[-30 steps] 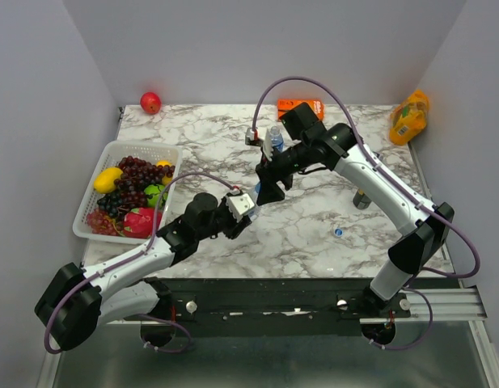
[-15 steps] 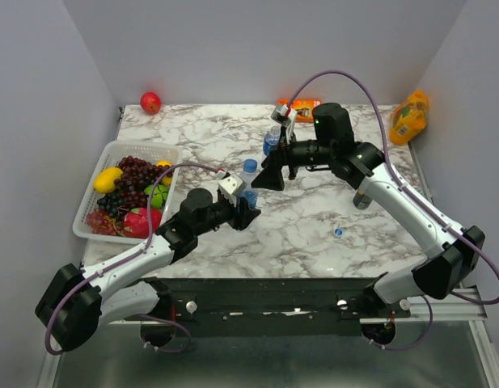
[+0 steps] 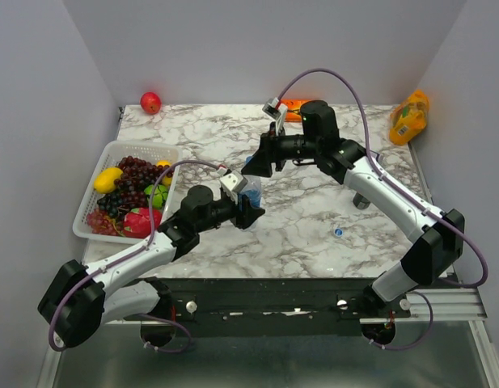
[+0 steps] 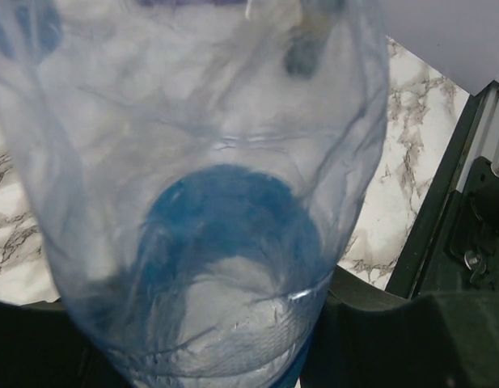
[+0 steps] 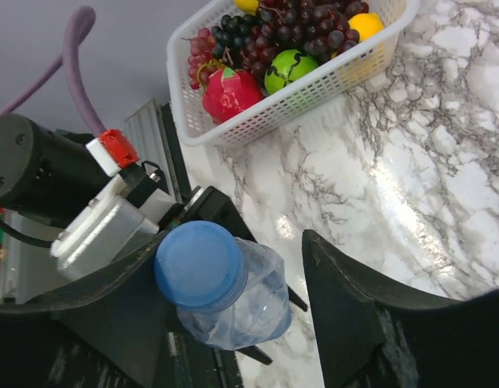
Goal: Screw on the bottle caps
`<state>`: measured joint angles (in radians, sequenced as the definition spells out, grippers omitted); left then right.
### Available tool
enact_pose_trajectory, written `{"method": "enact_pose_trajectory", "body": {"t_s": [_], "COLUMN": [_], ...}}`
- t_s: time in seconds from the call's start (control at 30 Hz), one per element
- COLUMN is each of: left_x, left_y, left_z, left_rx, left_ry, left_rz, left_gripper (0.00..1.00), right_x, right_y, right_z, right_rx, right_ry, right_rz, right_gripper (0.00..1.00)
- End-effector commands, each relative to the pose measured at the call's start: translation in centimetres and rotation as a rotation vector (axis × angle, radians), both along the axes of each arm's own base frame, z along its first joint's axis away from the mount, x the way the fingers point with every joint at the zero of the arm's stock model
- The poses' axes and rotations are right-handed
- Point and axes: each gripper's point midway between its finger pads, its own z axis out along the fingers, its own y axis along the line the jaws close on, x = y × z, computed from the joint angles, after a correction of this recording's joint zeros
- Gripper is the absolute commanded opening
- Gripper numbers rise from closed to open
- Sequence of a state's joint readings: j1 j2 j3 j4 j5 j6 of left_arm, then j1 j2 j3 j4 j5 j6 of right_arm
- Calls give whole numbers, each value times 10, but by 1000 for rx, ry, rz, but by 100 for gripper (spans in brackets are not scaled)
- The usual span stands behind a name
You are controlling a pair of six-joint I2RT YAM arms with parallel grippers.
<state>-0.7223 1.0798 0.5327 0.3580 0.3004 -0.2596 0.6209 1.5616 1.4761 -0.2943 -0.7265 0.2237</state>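
A clear bottle (image 3: 251, 188) with a blue cap (image 5: 199, 265) on its neck is upright in my left gripper (image 3: 247, 212), which is shut on its body. It fills the left wrist view (image 4: 209, 162), where the gripper (image 4: 225, 360) holds its lower part. My right gripper (image 3: 262, 162) is open just above it; in the right wrist view its fingers (image 5: 237, 252) straddle the cap, the left one close against it, the right one apart. A loose blue cap (image 3: 338, 232) lies on the marble at the right. The second bottle is hidden behind the right arm.
A white basket (image 3: 112, 153) of fruit stands at the left and also shows in the right wrist view (image 5: 314, 93). A red apple (image 3: 150, 103) lies back left, an orange packet (image 3: 296, 104) at the back, a yellow bag (image 3: 409, 117) back right, and a dark can (image 3: 361, 199) at the right.
My right gripper has swung left and up from near the back bottle to over the held bottle's cap. My left gripper has lifted the bottle a little toward it.
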Motion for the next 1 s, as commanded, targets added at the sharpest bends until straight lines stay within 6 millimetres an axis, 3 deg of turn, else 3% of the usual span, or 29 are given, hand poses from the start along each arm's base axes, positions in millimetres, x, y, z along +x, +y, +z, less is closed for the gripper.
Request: {"method": "enact_pose_trajectory", "body": {"t_s": [0.0,0.03,0.1,0.13,0.17,0.2,0.3,0.37,0.43,0.47,0.5,0.53,0.57,0.6,0.7,0.77,0.83,0.97], "left_x": [-3,-3,-3,-2,0,5,15,29,40,52,53,59,78,73,88,103,116,140], "left_y": [-12,-12,-12,-12,-12,-8,3,17,44,56,74,88,116,132,157,166,160,167], "left_z": [22,21,19,19,21,15,4,3,-14,-6,-22,-26,-17,-35,-33,-8,10,18], "left_rx": [-51,-50,-42,-36,-33,-13,48,115,235,251,320,340,331,358,348,326,337,427], "left_ry": [-31,-30,-27,-26,-28,-13,24,8,51,58,127,171,205,340,401,323,232,184], "left_rz": [-58,-60,-63,-61,-49,-15,54,119,246,320,390,460,617,696,778,840,792,828], "left_gripper": [0,0,8,31,41,50,99,99,99,99,99,99,99,99,99,99,99,99], "right_x": [7,6,5,5,4,7,7,11,23,27,39,44,50,58,76,94,110,148], "right_y": [7,7,7,6,3,-1,-22,-48,-84,-100,-125,-138,-149,-165,-181,-186,-194,-215], "right_z": [16,15,19,20,23,22,29,24,33,24,28,27,24,24,22,18,16,-4], "right_rx": [49,50,53,49,42,25,-26,-89,-133,-167,-181,-195,-210,-219,-232,-244,-245,-265], "right_ry": [-54,-60,-99,-118,-160,-176,-236,-241,-304,-302,-319,-319,-326,-330,-397,-431,-431,-414], "right_rz": [-2,9,29,34,36,9,-49,-105,-204,-232,-305,-338,-363,-399,-420,-435,-445,-494], "right_gripper": [61,47,30,12,6,3,0,1,0,0,0,0,0,0,0,0,0,0]}}
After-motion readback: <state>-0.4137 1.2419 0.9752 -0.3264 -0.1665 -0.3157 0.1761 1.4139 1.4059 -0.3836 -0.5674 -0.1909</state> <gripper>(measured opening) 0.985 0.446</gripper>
